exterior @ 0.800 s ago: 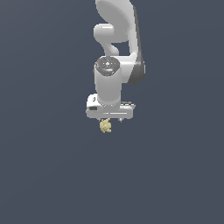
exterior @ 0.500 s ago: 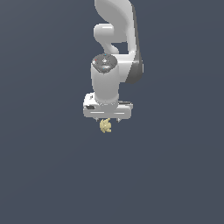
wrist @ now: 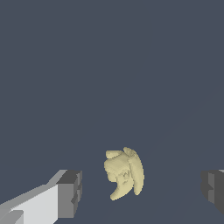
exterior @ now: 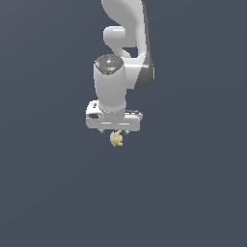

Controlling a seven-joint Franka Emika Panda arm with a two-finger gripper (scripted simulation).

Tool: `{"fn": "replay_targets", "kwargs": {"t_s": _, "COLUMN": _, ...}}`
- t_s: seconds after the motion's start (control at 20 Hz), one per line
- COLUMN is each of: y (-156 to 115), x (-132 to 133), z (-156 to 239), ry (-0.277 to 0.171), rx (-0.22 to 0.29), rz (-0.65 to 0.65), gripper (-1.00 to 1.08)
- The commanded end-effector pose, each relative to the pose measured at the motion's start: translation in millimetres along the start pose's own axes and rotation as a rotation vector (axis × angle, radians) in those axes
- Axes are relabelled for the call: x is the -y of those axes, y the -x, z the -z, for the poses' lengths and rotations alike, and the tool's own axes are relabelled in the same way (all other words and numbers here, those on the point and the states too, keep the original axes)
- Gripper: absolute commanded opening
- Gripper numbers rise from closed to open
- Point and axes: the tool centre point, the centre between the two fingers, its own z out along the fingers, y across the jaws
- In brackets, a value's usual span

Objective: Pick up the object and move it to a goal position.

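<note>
The object (exterior: 116,139) is a small pale yellow-tan lumpy bunch with pointed lobes, lying on the dark grey surface. In the exterior view it shows just below the white hand of the arm. My gripper (exterior: 115,131) hangs right over it, its fingers mostly hidden by the hand. In the wrist view the object (wrist: 124,173) lies between the two dark finger pads (wrist: 69,194), with clear gaps on both sides. The gripper (wrist: 142,190) is open and touches nothing.
The white arm (exterior: 126,38) rises behind the hand toward the top of the exterior view. The dark grey surface (exterior: 193,193) spreads evenly all around with no other objects in sight.
The hand has shifted slightly toward the exterior view's left and a little higher over the object. The object has not moved.
</note>
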Motion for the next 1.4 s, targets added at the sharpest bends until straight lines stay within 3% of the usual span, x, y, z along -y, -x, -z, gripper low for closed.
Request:
{"fn": "replay_targets", "kwargs": {"t_s": 0.0, "y": 2.8, "x": -0.5, "z": -5.2, "ry": 0.0, "rx": 0.002, "rz": 0.01, "gripper": 1.0}}
{"fn": "replay_targets", "kwargs": {"t_s": 0.8, "y": 53.6, "x": -3.1, "z": -78.3, "ry": -0.009, "rx": 0.02, "rz": 0.172, "gripper": 1.0}}
{"fn": "replay_targets", "kwargs": {"t_s": 1.35, "y": 58.3, "x": -3.1, "z": -91.6, "ry": -0.01, "rx": 0.022, "rz": 0.183, "gripper": 1.0}}
